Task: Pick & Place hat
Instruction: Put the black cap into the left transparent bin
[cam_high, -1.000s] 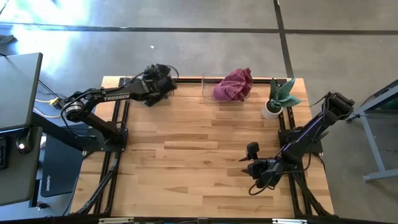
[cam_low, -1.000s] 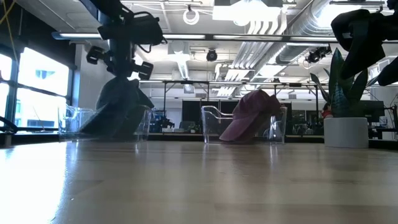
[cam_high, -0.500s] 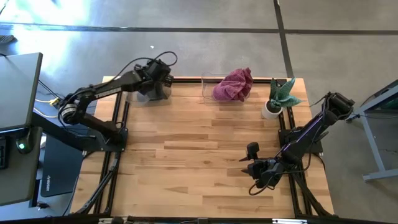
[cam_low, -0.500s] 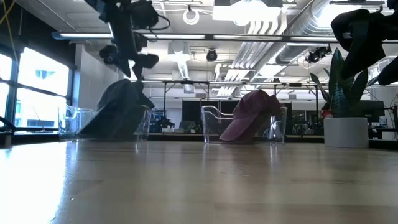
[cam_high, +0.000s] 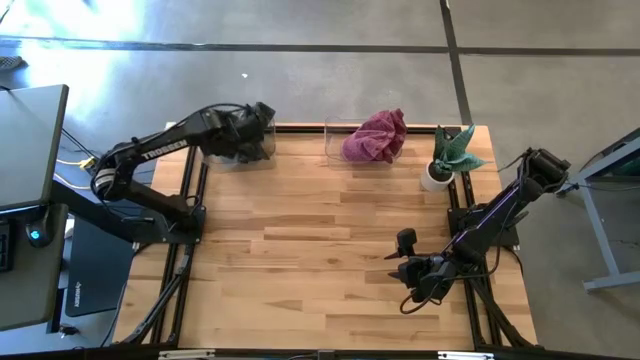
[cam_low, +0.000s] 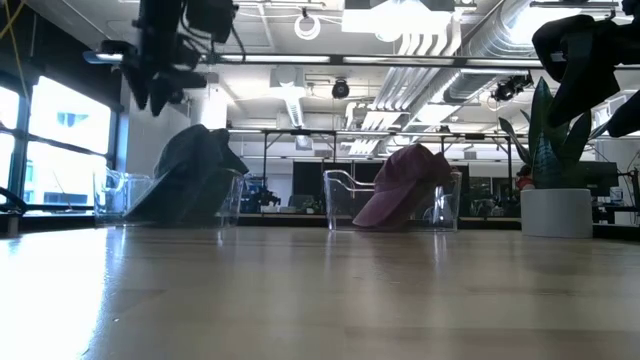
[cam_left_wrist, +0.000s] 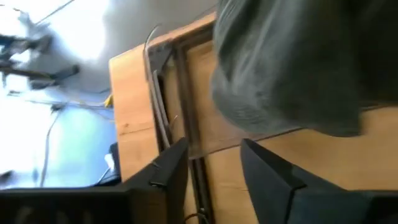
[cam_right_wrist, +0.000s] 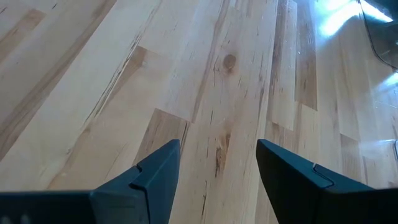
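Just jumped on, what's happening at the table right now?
The left gripper hangs open above the grey hat, which sits in a clear bin at the table's far left corner. A maroon hat sits in a second bin near the plant. The right gripper waits open, empty, over the near right of the table.

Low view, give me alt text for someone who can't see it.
A dark grey hat and a maroon hat each sit in a clear bin across a wooden table, with the left tool open above the grey hat and a potted plant at right.
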